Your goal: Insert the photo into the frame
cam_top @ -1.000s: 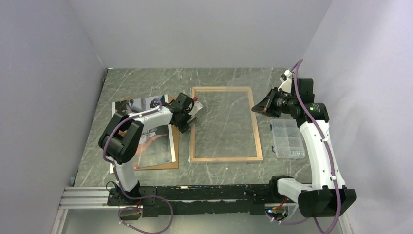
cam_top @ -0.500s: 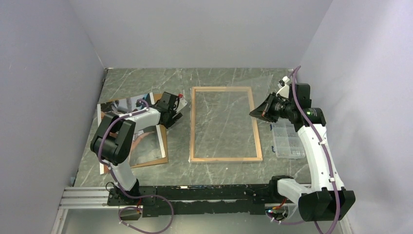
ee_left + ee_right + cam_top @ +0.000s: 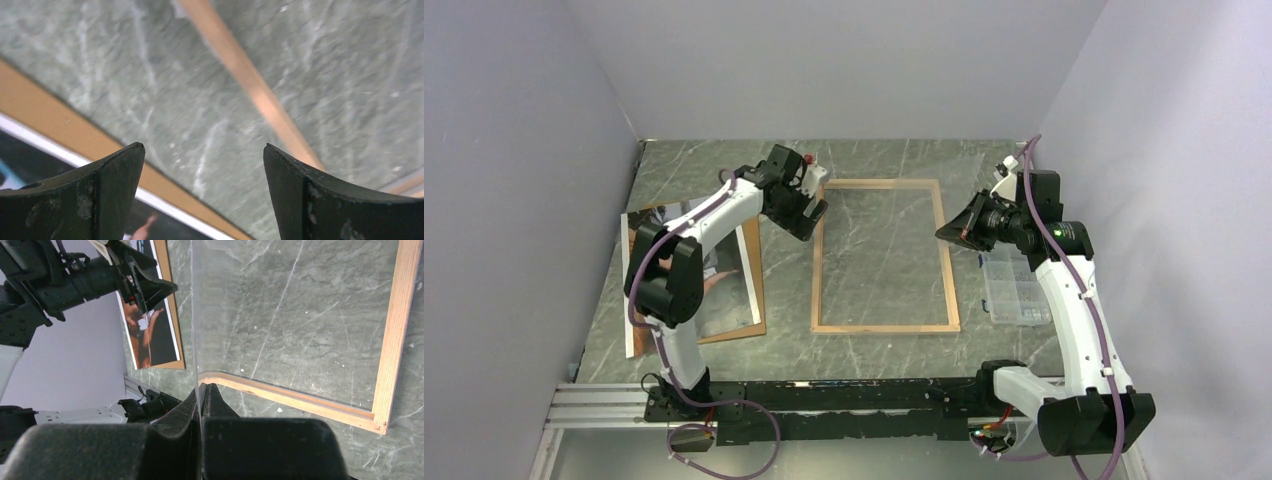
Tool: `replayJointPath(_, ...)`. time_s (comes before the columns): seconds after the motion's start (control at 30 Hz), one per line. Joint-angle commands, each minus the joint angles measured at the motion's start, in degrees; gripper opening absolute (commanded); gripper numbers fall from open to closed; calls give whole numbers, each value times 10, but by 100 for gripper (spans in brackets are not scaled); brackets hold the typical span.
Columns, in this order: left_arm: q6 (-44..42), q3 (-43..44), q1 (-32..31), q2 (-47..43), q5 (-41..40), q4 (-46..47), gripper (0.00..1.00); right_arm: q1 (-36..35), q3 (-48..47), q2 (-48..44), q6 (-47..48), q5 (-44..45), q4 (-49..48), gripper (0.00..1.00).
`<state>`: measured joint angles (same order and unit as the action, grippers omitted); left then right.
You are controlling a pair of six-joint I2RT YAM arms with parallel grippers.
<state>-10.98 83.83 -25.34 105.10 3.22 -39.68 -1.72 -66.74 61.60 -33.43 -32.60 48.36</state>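
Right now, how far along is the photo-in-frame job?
Done: the frame lies wood side up, only tabletop showing through its opening. In hand: the right gripper is shut on the clear sheet, held edge-on over the frame. The left gripper is open and empty near the frame's far-left corner. Left: the photo lies on the backing board beside the frame, not yet inside.

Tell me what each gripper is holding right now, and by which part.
The right gripper is shut on the clear sheet, pinching its edge. The left gripper is open, holding nothing.
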Motion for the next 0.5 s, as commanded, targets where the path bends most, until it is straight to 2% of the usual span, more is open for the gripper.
replayJointPath(0.0,81,31,-13,55,108,-58,95,-3,-22,-7,-1,4,-6,0)
replayJointPath(0.27,104,21,-28,94,148,-35,94,-3,-7,-11,-3,9,-8,0)
replayJointPath(0.47,97,14,-41,115,129,-22,85,-3,6,-14,-6,5,-13,0)
